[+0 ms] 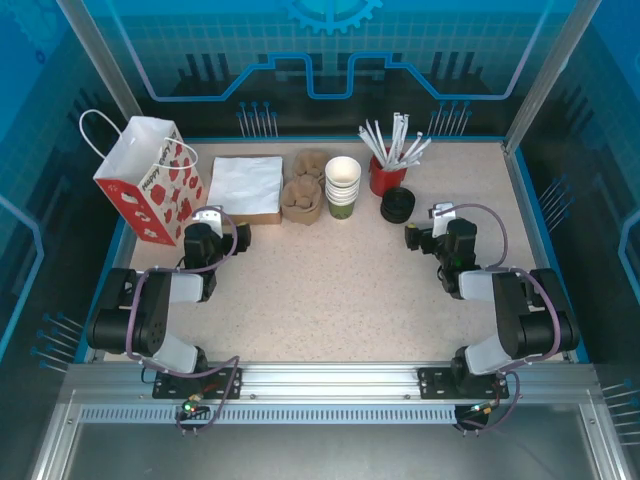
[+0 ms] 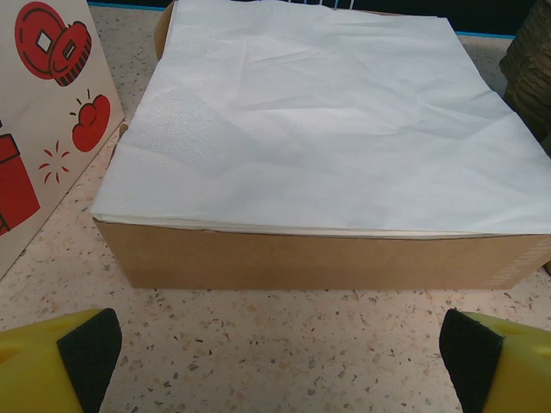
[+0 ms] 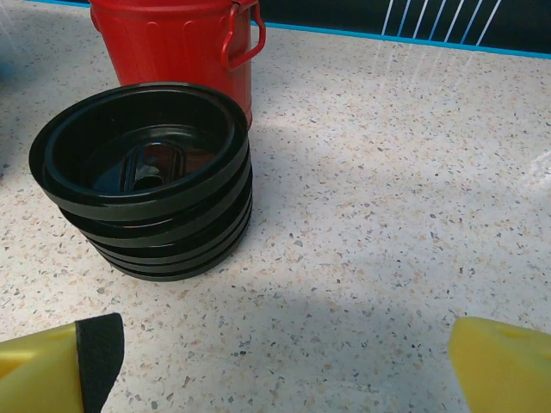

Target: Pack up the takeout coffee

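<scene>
**At the table's mid-depth, both grippers spread and empty; cup at 12 o'clock**

At the table's middle left, the left gripper [image 1: 208,218] stands with its jaws spread wide and nothing between them. In its wrist view the left gripper [image 2: 280,361] shows yellow fingers with black pads [image 2: 86,353] at the two lower corners, over bare speckled tabletop. Just ahead of it, at 12 to 1 o'clock, sits the cardboard box [image 2: 318,258] holding a flat pile of white napkins [image 2: 327,120]. The paper bag [image 1: 145,185] with red prints stands upright at its 10 o'clock, just beside the box.

On the middle right, the right gripper [image 1: 440,215] is likewise spread apart and holds nothing. The right gripper [image 3: 297,370] hangs low over the table [image 1: 330,290]. At its 10 o'clock lies the stack of black lids [image 3: 146,181], near but not touched. The red bucket [image 3: 172,43] stands just behind the lids, and the top view shows white straws [image 1: 395,140] in it.

The olive-green cup [image 1: 342,208] stands upright at 12 o'clock of the table's middle, at the foot of a stack of white-rimmed cups [image 1: 343,172] nested in it. It is at 9 o'clock of the lids and well apart from both grippers. Brown pulp pieces [image 1: 303,190] lie just beside it at its 9 o'clock, between it and the napkins.
</scene>
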Tool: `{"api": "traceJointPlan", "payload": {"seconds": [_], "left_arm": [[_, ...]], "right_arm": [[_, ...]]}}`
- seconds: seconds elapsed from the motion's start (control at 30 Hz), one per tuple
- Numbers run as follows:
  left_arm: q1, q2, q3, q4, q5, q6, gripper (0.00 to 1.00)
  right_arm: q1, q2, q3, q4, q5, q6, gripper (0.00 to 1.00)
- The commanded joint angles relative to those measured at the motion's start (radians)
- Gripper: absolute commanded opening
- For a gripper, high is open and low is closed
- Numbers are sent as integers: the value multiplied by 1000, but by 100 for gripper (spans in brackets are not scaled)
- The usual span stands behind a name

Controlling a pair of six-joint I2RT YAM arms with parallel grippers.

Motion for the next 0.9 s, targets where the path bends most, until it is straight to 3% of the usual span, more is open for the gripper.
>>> {"api": "traceJointPlan", "payload": {"seconds": [0.0,0.87], "left_arm": [[4,-2,16,8,4,6,99],[4,-52,15,-28,-30,-11,99]], "right_arm": [[-2,5,5,37,-14,-9,100],[-7,-9,21,-1,1,7,100]]}}
